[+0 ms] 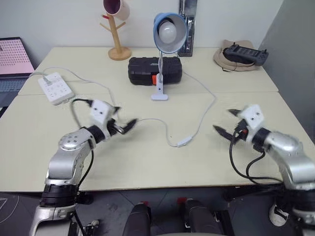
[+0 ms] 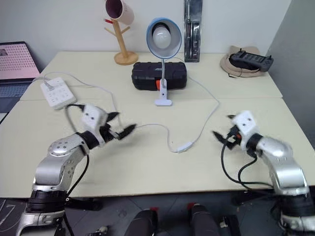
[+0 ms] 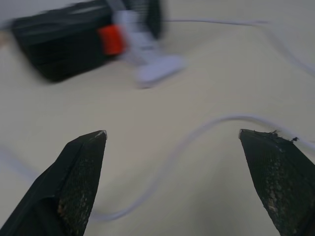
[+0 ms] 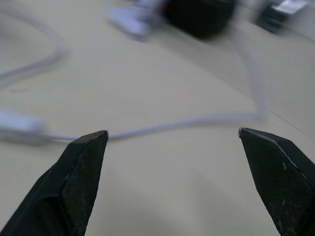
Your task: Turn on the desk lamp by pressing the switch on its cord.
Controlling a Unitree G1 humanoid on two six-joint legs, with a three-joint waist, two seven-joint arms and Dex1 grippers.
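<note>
Black fingers of the left gripper point(image 1: 124, 126) and right gripper point(image 1: 227, 123) spread wide, holding nothing, above bare table point(image 1: 138, 167) either side of the switch point(image 1: 184, 142) on the cord point(image 1: 204, 115); the desk lamp point(image 1: 166, 37) stands behind.

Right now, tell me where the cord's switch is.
The switch lies on the table in the head views, between the two grippers, in front of the desk lamp.
</note>
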